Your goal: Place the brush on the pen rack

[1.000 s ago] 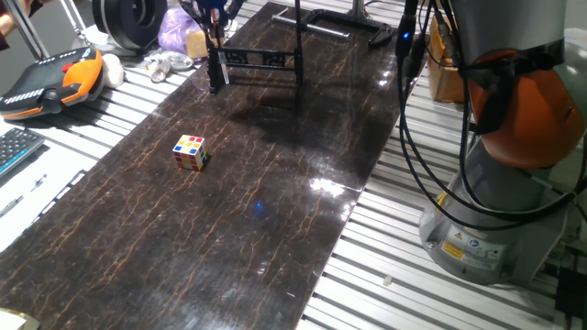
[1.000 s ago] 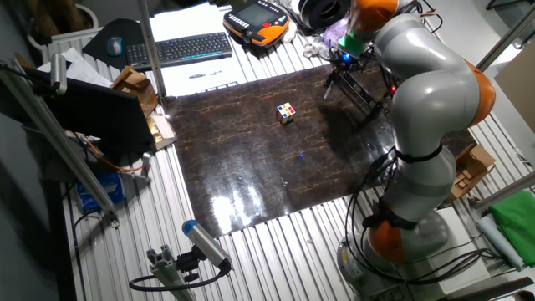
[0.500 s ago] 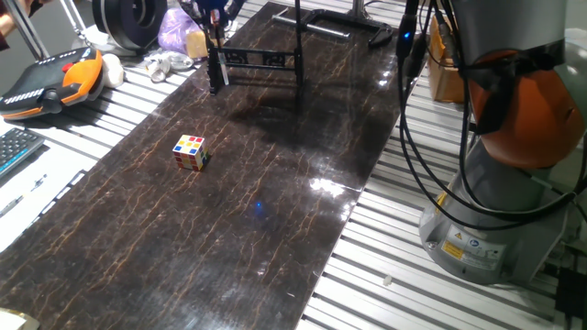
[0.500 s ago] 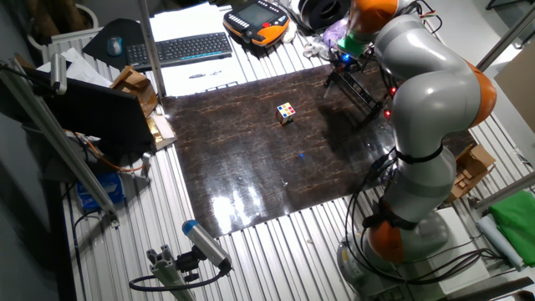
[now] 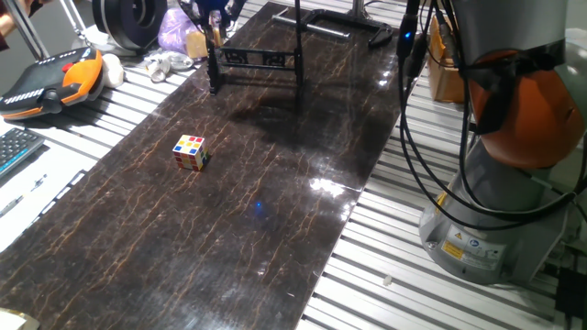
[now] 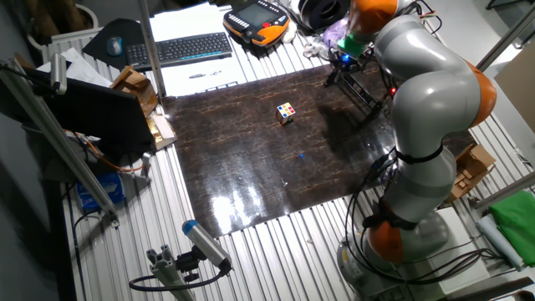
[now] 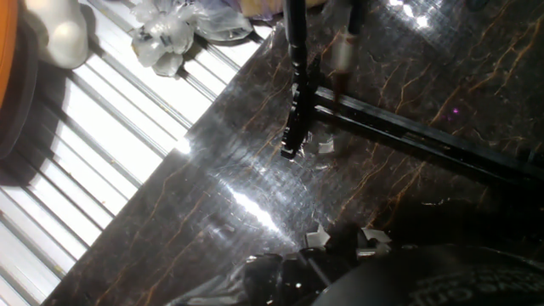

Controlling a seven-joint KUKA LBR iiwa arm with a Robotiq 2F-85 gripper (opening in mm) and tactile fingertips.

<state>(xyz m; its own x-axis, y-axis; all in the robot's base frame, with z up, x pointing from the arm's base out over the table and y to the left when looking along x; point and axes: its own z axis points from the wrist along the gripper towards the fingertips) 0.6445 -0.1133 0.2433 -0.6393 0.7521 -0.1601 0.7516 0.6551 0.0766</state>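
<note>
The black pen rack [image 5: 261, 59] stands at the far end of the dark table, with its lattice crossbar between upright legs. It also shows in the other fixed view [image 6: 365, 90] and the hand view [image 7: 408, 132]. My gripper [image 5: 213, 13] hangs above the rack's left leg, part open by the brush [image 5: 217, 32], a thin orange-brown stick that points downward. In the hand view the brush [image 7: 342, 58] is a blurred stick just beside the rack's leg and above the crossbar. The fingers themselves are largely hidden.
A multicoloured puzzle cube [image 5: 191, 152] sits mid-table, well in front of the rack. An orange-black teach pendant [image 5: 55, 78], crumpled plastic [image 5: 165, 62] and a keyboard [image 6: 180, 48] lie off the table's left side. The robot base [image 5: 500, 211] stands to the right.
My gripper has opened a little. The cube and rack have not moved.
</note>
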